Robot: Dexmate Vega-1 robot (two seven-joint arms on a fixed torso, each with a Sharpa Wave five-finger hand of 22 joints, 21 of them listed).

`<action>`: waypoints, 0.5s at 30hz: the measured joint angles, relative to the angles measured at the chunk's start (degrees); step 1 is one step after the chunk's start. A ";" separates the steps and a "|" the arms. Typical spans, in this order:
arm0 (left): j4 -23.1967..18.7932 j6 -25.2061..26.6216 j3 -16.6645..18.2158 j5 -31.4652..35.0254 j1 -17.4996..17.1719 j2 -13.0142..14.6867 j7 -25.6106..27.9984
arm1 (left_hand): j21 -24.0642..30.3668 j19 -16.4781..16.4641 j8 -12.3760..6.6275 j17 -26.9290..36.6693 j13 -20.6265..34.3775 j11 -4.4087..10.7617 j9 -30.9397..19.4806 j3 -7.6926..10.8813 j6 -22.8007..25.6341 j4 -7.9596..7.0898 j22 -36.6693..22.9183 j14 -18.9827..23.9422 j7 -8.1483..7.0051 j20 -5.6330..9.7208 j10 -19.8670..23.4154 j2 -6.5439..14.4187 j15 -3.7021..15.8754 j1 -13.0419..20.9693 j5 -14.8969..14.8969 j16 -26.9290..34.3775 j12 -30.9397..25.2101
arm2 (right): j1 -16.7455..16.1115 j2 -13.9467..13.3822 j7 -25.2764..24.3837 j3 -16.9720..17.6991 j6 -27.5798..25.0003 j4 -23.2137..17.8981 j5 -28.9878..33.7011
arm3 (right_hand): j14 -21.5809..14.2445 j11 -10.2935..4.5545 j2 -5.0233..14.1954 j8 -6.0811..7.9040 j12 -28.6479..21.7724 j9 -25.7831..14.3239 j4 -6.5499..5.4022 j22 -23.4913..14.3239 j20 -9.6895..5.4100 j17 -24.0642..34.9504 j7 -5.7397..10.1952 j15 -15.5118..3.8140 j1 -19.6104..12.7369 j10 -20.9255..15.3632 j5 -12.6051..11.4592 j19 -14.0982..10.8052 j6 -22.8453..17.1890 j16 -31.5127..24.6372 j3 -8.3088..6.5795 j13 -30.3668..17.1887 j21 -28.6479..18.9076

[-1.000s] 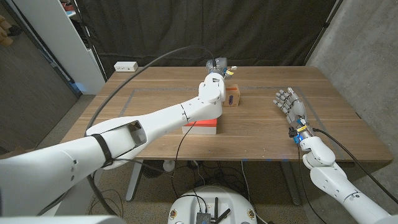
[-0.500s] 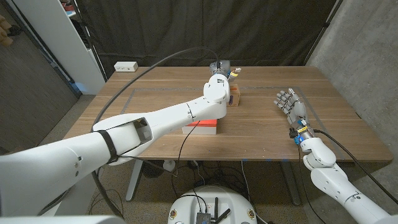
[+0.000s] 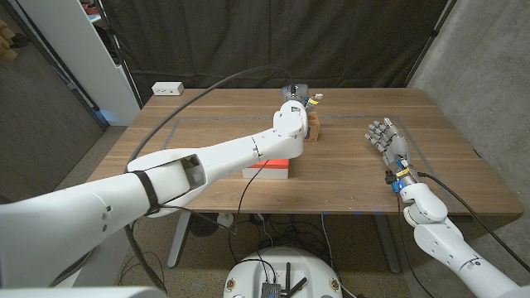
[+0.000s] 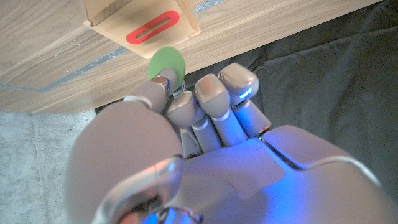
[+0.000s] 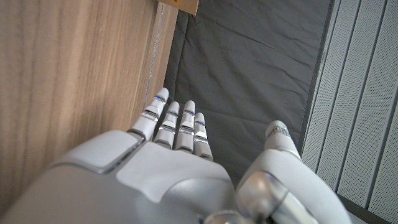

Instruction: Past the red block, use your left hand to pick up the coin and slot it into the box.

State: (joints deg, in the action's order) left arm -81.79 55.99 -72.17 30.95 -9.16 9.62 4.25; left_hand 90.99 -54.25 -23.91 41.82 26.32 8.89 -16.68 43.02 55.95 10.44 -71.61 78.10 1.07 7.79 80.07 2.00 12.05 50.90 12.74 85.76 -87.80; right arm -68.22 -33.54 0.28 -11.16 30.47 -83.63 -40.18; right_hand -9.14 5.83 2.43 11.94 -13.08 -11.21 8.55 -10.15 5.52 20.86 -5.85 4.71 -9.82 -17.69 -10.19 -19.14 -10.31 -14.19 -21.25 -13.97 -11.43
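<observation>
Left hand pinches green coin at its fingertips, other fingers curled in, just short of the red-ringed slot on the wooden box. Box stands on the table beyond the red block. Risk: coin meets the slot askew, jams or slips from the thin pinch. Right hand idle, fingers apart, holding nothing.

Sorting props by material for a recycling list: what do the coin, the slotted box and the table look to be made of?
The coin, pinched by the left robot hand, looks like matte green plastic: flat, even colour, no metallic shine. The box seems pale unfinished wood, with faint grain and a red-outlined slot. The table looks like wood or wood-look laminate: brown plank grain.
</observation>
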 measured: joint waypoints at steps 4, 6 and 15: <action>0.46 -0.09 -0.08 -0.34 0.03 -0.15 0.26 | 0.00 0.00 0.08 0.03 -0.28 0.00 0.00 0.00 0.01 0.00 0.00 0.00 0.00 0.00 0.00 0.00 0.00 0.00 0.00 0.00 0.00 | -0.07 0.00 -0.11 0.00 -0.08 -0.11 0.08 | 0.00 0.00 0.00 0.00 0.00 0.00 0.00 0.00 0.00 0.00 0.00 0.00 0.00 0.00 0.00 0.00 0.00 0.00 0.00 0.00 0.00; 0.78 -0.18 -0.10 -0.61 0.03 -0.23 0.38 | 0.00 0.00 0.16 -0.01 -0.30 0.00 0.00 0.00 0.02 0.00 0.00 0.00 -0.01 0.00 0.00 0.00 0.00 0.00 0.00 0.00 0.00 | -0.14 0.00 -0.16 0.00 -0.13 -0.17 0.10 | 0.00 0.00 0.00 0.00 0.00 0.00 -0.18 0.00 0.00 0.00 0.00 0.00 0.00 0.00 0.00 0.00 0.00 0.00 0.18 0.00 0.00; 2.42 -0.86 -0.24 -1.61 0.16 -0.88 0.73 | 0.00 0.00 -0.06 -0.14 -0.26 -0.01 0.00 0.17 0.12 -0.17 0.00 0.00 0.07 0.00 0.00 -0.01 0.00 0.00 0.01 0.00 0.00 | -0.34 -0.03 -0.39 0.07 -0.26 -0.27 0.14 | 0.00 0.00 0.00 0.00 0.00 0.00 -0.18 0.00 0.21 0.00 0.00 0.00 0.00 0.00 0.00 0.21 0.00 0.00 0.18 0.00 0.00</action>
State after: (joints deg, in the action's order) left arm -79.37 55.12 -72.40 29.34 -8.99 8.74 4.98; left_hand 90.99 -54.25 -23.97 41.67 26.06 8.89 -16.69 43.18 56.07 10.27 -71.61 78.10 1.14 7.80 80.07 2.00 12.05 50.90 12.75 85.76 -87.80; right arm -68.56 -33.57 -0.11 -11.09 30.20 -83.90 -40.04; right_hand -9.15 5.83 2.43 11.94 -13.08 -11.20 8.38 -10.15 5.74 20.86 -5.85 4.71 -9.82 -17.69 -10.19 -18.92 -10.31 -14.19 -21.07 -13.96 -11.43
